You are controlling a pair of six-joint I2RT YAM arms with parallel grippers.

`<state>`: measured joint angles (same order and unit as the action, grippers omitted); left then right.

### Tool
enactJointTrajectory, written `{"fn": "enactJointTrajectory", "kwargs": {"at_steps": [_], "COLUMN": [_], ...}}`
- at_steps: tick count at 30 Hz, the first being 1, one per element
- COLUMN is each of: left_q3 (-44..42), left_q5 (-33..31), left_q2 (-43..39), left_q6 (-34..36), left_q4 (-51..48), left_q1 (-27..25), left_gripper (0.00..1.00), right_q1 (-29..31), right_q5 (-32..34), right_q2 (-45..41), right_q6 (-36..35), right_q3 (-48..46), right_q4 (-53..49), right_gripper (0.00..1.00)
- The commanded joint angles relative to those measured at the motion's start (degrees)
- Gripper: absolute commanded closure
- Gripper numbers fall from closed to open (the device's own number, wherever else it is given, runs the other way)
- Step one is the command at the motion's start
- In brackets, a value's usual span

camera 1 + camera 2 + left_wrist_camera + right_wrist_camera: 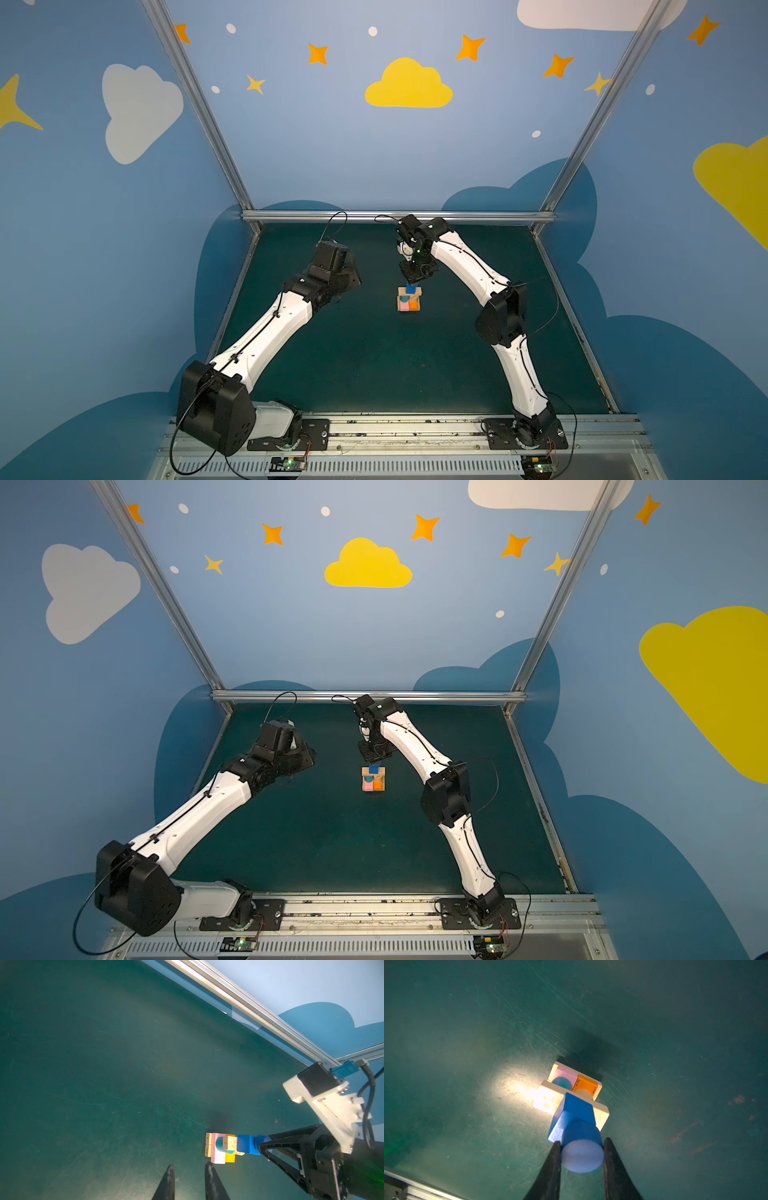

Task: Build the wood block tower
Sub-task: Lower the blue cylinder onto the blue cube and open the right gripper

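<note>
Tower (409,300) stands on the green mat (374,365), about mid-width in the far half. It is between the two arms in both top views.

Stack as I read it, bottom to top:
- two tan base bars (208,1139) side by side on the mat, numbers printed on their ends
- pink bar (566,1073) and orange bar (586,1082) side by side on top of them
- teal cylinder (562,1083) on the pink, tan cylinder (584,1093) on the orange
- top tan bar (548,1100) laid across both cylinders
- blue cube (576,1112) at about mid-bar
- dark-blue cylinder (582,1154) upright, its lower end against the cube's top face

Right gripper (581,1141) comes down from above and pinches the dark-blue cylinder, one finger on each side near its upper end. I can't tell whether the cylinder's weight is on the cube or carried by the grip.

Left gripper (189,1165) is empty, jaws parted by a modest gap with only mat showing between them. In both top views it sits left of the tower, apart from it and touching no block.

No loose blocks on the mat in any view I have.
</note>
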<state>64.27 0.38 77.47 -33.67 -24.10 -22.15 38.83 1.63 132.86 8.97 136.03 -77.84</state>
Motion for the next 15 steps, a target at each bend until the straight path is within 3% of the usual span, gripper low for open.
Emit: {"fn": "enactJointTrajectory", "kwargs": {"at_steps": [1,15], "left_q3": [-0.46,-0.89], "left_q5": [-0.56,-0.56], "left_q2": [-0.96,-1.58], "left_q6": [0.62,0.47], "left_q4": [-0.85,-0.8], "left_q1": [0.35,0.61], "left_gripper": [0.74,0.73], "right_q1": [0.37,0.81], "right_q5": [-0.44,-0.75], "right_q2": [0.38,0.65], "right_q6": [0.38,0.58], "right_q3": [1.75,1.94], "right_q4": [-0.83,-0.54], "right_gripper": [0.83,0.79]}}
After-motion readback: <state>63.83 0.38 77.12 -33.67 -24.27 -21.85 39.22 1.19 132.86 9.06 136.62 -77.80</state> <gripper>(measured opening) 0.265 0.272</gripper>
